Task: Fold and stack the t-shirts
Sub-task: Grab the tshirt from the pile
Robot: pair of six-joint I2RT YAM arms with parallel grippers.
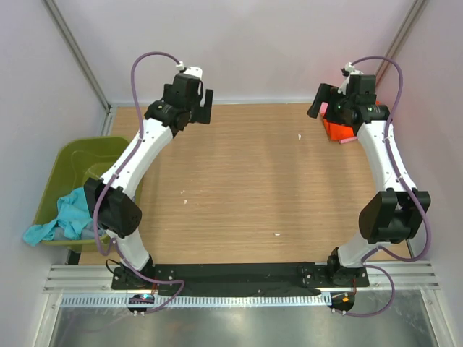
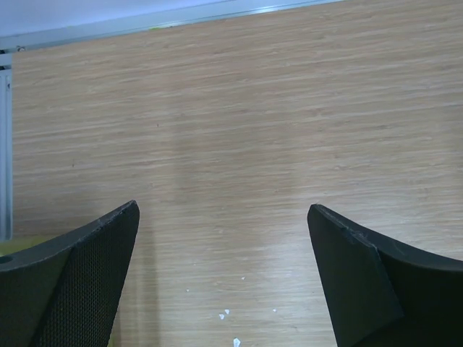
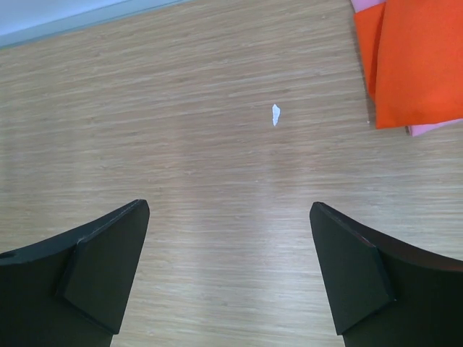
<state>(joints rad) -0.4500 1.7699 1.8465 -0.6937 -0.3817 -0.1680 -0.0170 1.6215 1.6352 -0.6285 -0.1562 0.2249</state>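
The left gripper [image 1: 205,106] is open wide and holds nothing over the bare table [image 1: 246,181], and the right gripper [image 1: 319,101] is open wide and empty too. Just beside the right one, at the far right edge, the orange shirt [image 1: 337,131] lies folded on the pink shirt [image 3: 434,129]. The turquoise shirt [image 1: 69,213] hangs crumpled in the green bin [image 1: 94,148], maybe with something grey under it, though that is hard to see.

Matt wood-grain table [image 1: 246,181], soft cloth t-shirts [image 1: 336,131]
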